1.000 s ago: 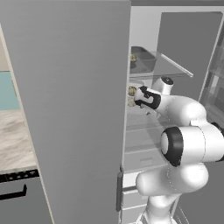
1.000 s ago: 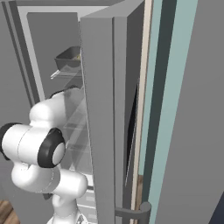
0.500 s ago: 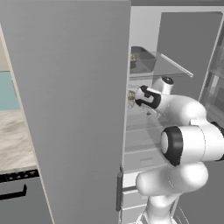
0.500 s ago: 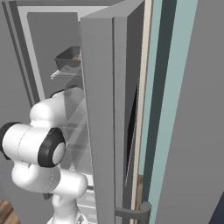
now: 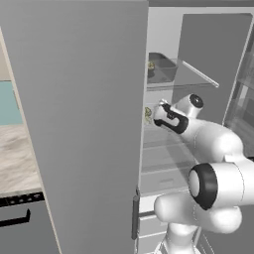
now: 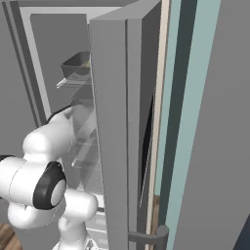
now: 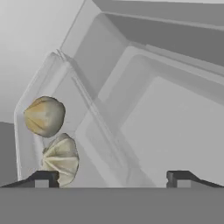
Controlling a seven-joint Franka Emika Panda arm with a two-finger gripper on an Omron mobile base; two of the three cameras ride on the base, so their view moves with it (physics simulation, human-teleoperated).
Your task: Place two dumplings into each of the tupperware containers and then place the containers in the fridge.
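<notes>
1. The gripper (image 7: 113, 177) stands wide open with nothing between its tips, reaching into the fridge (image 5: 163, 30) at a middle glass shelf.
2. Right before it sits a tupperware container (image 7: 144, 109) on that shelf, two dumplings (image 7: 44, 116) huddled in one corner of the box.
3. A second container (image 5: 161, 69) rests on the shelf above (image 5: 198, 73), near its front edge, with a dumpling showing inside.
4. The box looks light, thin and slick; I would take it by a rim wall and keep it level so the soft dumplings do not roll.
5. The big open door (image 5: 79, 119) crowds the arm's left side, and the upper shelf hangs close overhead.
</notes>
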